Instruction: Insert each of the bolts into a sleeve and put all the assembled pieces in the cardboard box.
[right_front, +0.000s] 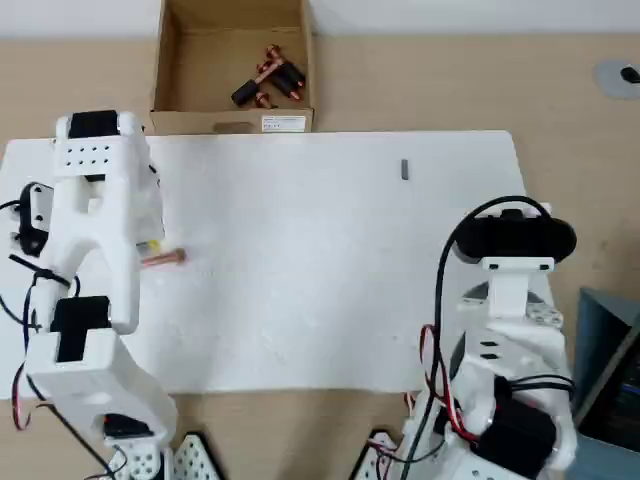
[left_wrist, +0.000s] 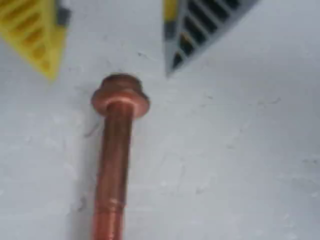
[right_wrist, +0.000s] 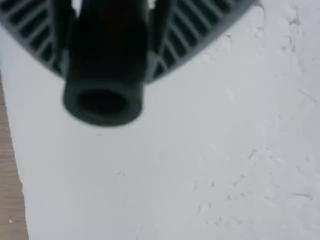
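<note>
Left gripper: jaws open, yellow and grey fingertips spread apart, nothing held. It's low over the mat, at the mat's left side. Bolt lies flat on the mat, copper, head just short of the gap between the two tips and touching neither. From above, the bolt sticks out from under the left arm, near the mat's left edge.

Right gripper: jaws closed on a black sleeve, open bore facing the wrist camera, held above the mat surface. The mat's edge and a strip of wood table show in that view. Right arm is over the mat's right near corner.

Loose item: small thin grey piece on the mat, close to its far edge, right of centre.

Box: just past the mat's far edge, left of centre. Assembled pieces are inside in a cluster, black sleeves with copper bolts; can't tell the count.
</note>
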